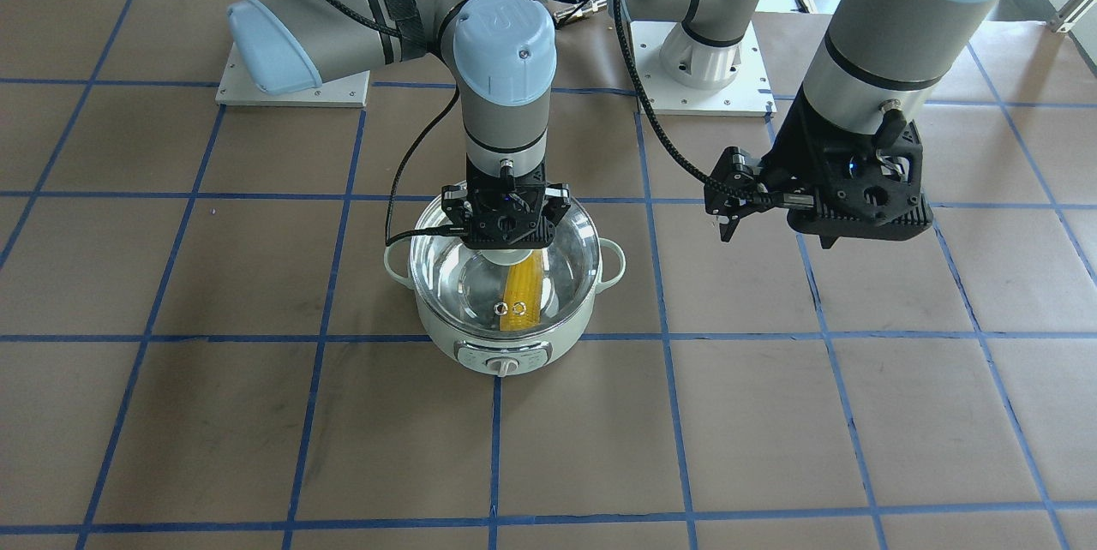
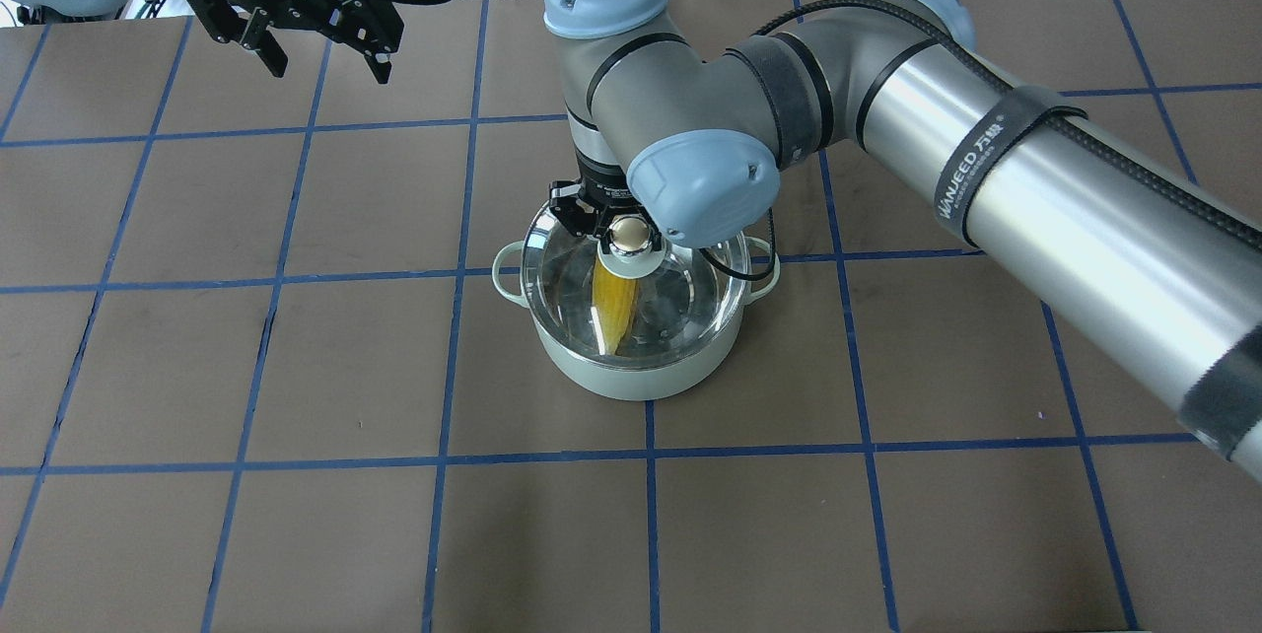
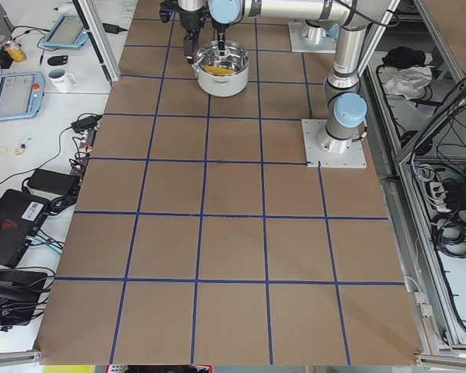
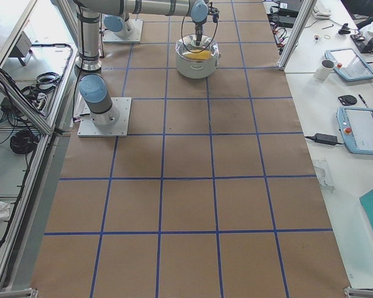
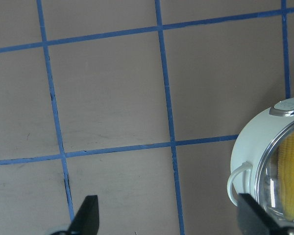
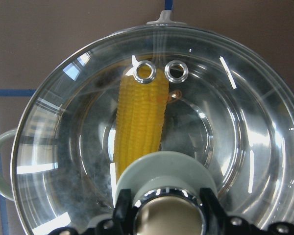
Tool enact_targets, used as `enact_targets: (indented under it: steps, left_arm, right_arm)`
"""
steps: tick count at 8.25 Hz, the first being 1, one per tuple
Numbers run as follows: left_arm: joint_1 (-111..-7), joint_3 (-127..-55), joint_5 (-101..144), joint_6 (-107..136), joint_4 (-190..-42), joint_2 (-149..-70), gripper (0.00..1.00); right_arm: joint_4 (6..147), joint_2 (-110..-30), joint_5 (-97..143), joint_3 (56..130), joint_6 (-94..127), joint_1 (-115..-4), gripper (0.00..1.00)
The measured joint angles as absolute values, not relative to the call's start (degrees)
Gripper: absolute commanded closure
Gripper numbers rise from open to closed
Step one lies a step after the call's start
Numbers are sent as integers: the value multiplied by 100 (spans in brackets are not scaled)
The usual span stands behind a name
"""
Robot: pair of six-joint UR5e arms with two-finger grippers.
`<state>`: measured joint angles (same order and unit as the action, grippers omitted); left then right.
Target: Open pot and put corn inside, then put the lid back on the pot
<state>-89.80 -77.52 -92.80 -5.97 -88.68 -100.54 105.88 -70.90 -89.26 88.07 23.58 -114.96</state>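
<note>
The pale mint-green pot (image 1: 506, 346) stands mid-table with the clear glass lid (image 1: 567, 252) seated on its rim. The yellow corn (image 1: 523, 293) lies inside and shows through the glass; it also shows in the right wrist view (image 6: 139, 122). My right gripper (image 1: 506, 248) reaches straight down over the pot. In the right wrist view its fingers (image 6: 123, 208) hug both sides of the lid's knob (image 6: 167, 218). My left gripper (image 2: 325, 69) hangs open and empty above bare table, well off to the pot's side. In the left wrist view the pot (image 5: 250, 147) is at the right edge.
The brown table (image 2: 296, 367) carries a grid of blue tape lines. Both arm bases (image 1: 698, 62) stand on white plates behind the pot. Tablets, a mug and cables (image 3: 54, 78) lie on side benches beyond the table's edges.
</note>
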Motion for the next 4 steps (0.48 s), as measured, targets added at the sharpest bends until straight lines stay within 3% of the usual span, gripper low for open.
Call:
enact_targets:
  steps: [4]
  left_arm:
    - [-8982,-7752,-9296,-598,-8860,-10054,0]
  right_arm:
    - [10629,-7035,-8930,8806,2148,-11496,100]
